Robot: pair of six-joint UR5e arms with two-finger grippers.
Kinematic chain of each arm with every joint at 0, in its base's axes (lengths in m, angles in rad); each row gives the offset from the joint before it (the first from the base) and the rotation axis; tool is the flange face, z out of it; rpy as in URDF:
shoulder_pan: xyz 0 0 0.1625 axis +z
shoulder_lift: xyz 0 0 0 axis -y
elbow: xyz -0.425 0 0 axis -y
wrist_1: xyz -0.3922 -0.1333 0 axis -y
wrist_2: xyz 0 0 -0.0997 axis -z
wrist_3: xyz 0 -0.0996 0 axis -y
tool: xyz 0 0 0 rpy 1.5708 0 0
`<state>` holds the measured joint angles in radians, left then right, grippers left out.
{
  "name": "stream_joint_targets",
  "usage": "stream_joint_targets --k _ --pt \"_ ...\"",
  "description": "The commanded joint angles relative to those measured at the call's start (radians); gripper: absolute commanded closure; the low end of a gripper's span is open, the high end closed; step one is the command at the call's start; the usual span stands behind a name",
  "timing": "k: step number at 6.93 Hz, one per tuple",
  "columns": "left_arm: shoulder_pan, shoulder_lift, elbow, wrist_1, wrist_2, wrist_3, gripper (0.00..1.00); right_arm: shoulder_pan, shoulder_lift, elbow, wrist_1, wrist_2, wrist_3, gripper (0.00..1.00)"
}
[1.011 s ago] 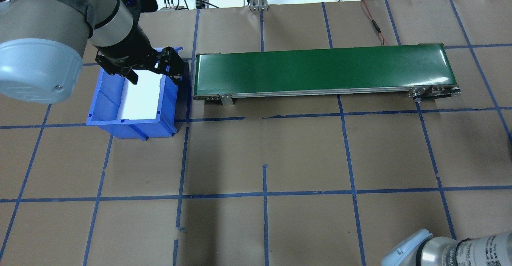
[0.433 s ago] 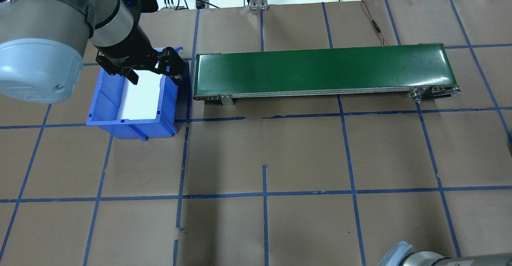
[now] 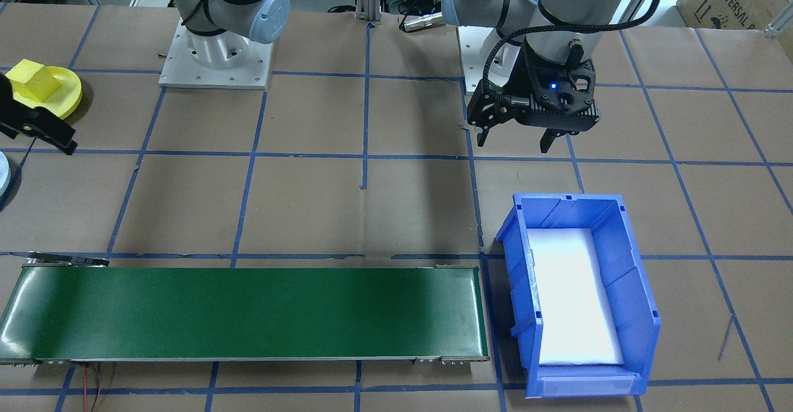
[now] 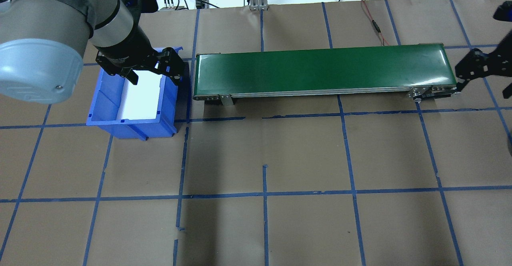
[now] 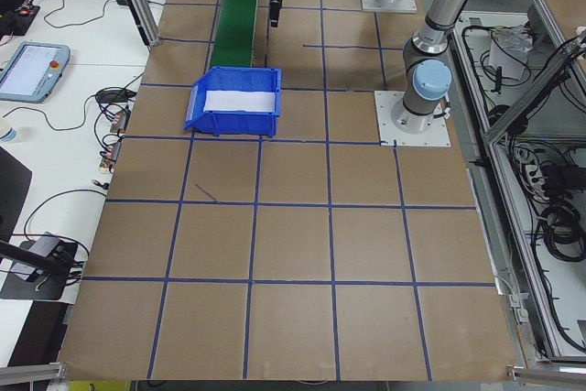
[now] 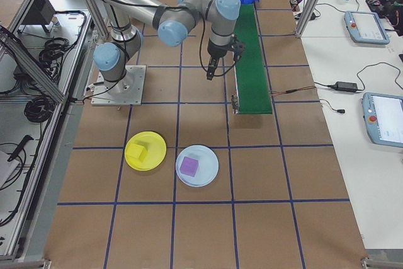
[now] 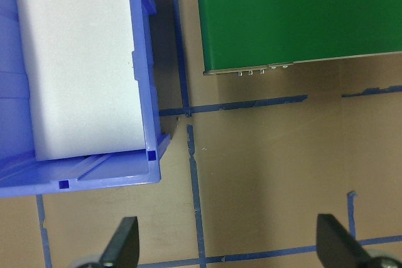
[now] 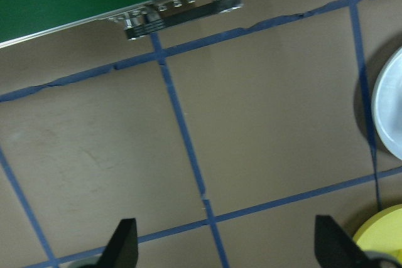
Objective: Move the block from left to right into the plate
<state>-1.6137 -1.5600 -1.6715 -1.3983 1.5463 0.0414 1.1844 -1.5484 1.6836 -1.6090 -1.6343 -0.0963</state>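
Note:
A yellow block (image 6: 138,152) lies in a yellow plate (image 6: 158,143), and a purple block (image 6: 189,166) lies in a white plate (image 6: 211,158) beside it, both at the table's right end. My right gripper (image 4: 484,88) hangs open and empty past the right end of the green conveyor (image 4: 324,68), apart from both plates. The right wrist view shows only the rims of the white plate (image 8: 389,111) and the yellow plate (image 8: 380,236). My left gripper (image 4: 154,68) hovers open and empty over the robot-side corner of the blue bin (image 4: 168,98).
The blue bin (image 3: 638,313) holds only a white foam pad (image 3: 573,294). The green conveyor (image 3: 241,313) carries nothing. Brown paper with a blue tape grid covers the table. Cables lie along the far edge.
My right arm has swung: its elbow left the bottom right corner of the overhead view, and its gripper now shows at the conveyor's right end. The left arm has not moved.

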Motion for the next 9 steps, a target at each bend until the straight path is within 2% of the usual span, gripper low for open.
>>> stream_joint_targets --k 1,2,3,4,6,8,9 --pt "0.000 0.000 -0.001 -0.001 0.000 0.000 0.00 0.227 -0.006 -0.112 0.175 0.030 0.227 0.00" --pt "0.000 0.000 -0.001 -0.001 0.002 0.000 0.00 0.307 -0.034 -0.202 0.240 0.095 0.310 0.00" --pt "0.000 0.000 -0.001 -0.001 0.002 0.000 0.00 0.387 -0.050 -0.225 0.277 0.097 0.316 0.00" --pt "0.000 0.000 -0.001 -0.001 0.002 0.000 0.00 0.441 -0.079 -0.211 0.279 0.090 0.305 0.00" --pt "-0.002 0.000 -0.001 -0.001 0.002 0.000 0.00 0.429 -0.125 -0.191 0.307 0.096 0.257 0.00" --pt "-0.002 0.000 -0.001 -0.001 0.002 0.000 0.00 0.400 -0.118 -0.148 0.217 0.100 0.262 0.00" --pt "-0.002 0.000 -0.005 -0.001 0.002 0.000 0.00 0.367 -0.111 -0.124 0.139 0.088 0.265 0.00"
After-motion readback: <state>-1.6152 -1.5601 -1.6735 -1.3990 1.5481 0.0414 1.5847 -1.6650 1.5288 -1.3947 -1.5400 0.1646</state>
